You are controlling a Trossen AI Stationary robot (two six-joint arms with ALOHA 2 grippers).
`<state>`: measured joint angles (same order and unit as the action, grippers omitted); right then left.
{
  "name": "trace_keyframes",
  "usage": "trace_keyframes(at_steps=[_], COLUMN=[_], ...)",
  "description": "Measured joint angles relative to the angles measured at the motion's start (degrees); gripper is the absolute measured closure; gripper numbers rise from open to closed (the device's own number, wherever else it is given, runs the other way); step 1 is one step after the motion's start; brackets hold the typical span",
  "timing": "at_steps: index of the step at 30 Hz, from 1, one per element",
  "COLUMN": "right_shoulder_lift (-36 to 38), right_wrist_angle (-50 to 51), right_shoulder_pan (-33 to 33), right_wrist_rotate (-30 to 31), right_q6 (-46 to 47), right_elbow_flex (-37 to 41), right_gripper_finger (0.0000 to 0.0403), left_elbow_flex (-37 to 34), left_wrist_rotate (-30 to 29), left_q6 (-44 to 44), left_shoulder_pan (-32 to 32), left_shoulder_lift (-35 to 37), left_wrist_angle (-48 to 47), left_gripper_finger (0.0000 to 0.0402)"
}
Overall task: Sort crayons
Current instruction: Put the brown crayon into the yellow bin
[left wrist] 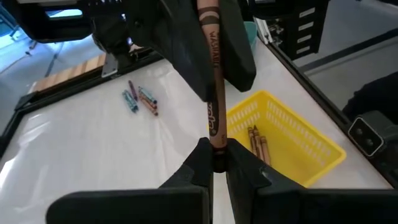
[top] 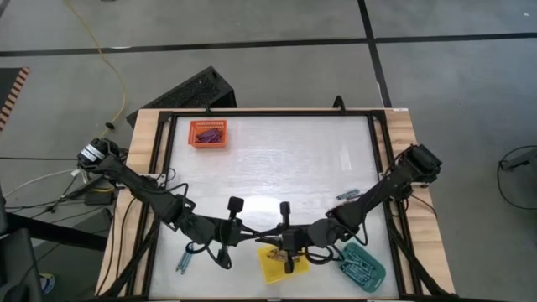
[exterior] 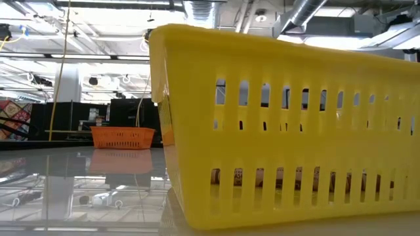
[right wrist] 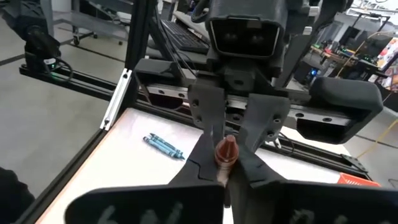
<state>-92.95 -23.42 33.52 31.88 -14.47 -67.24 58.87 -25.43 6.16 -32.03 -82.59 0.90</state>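
A brown crayon (left wrist: 213, 81) is pinched between both grippers over the near middle of the table (top: 285, 159), just above the yellow tray (top: 273, 267). In the left wrist view its long axis runs straight away from the left gripper (left wrist: 212, 163), whose two dark fingers are clenched on one end. The paper wrapper carries dark bands and printed letters running along its length; part of the word reads like "WASHABLE", the rest is too blurred to tell. In the right wrist view the same crayon shows end-on, its rounded brown tip facing that camera, with the right gripper (right wrist: 225, 167) clenched around it and the left gripper's fingers closing in from the far side.

The yellow tray is a plastic basket with slotted walls; a few more brown crayons (left wrist: 259, 143) lie on its floor, lengthwise and roughly parallel. In the low view its ribbed wall fills most of the frame. A teal tray (top: 362, 263) sits just to the right of it, holding thin sticks. An orange tray (top: 208, 133) of the same slotted make stands well apart at the far left of the table, with dark crayons inside. Loose blue crayons (top: 184, 262) lie on the glossy white tabletop near the left edge, and a few more loose crayons (top: 347, 195) lie by the right arm.
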Motion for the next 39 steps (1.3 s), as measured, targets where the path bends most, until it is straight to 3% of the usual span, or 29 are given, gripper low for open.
trace_keyframes(at_steps=[4,9,13,17,26,39], right_shoulder_lift=[0.0,0.0,0.28,0.29,0.19,-0.73], right_wrist_angle=[0.17,0.88,4.68,10.32,20.24,28.95], right_shoulder_pan=[-0.27,-0.27,-0.54,-0.66,-1.19,-1.59], right_wrist_rotate=[-0.02,-0.72,-4.8,-11.6,-22.53,-29.23], right_q6=[0.72,2.5,7.29,13.89,26.35,32.75], right_elbow_flex=[0.0,-0.02,-0.04,-0.04,-0.61,-3.98], right_gripper_finger=[0.0395,0.0399,0.04,0.0401,0.0402,0.0401], left_elbow_flex=[0.0,0.0,0.0,0.0,-0.02,-0.02], left_wrist_rotate=[-0.22,-1.29,-1.75,-3.64,-3.79,-6.43], left_q6=[0.38,0.64,-1.54,-6.2,-24.16,-40.3], left_shoulder_pan=[0.0,-0.02,-0.04,0.07,-2.46,-10.82], left_shoulder_lift=[0.0,0.0,0.02,0.09,0.09,0.09], left_wrist_angle=[-0.3,-1.41,-5.01,-12.6,-33.32,-44.64], left_gripper_finger=[0.038,0.0304,0.0238,0.0201,0.0194,0.0193])
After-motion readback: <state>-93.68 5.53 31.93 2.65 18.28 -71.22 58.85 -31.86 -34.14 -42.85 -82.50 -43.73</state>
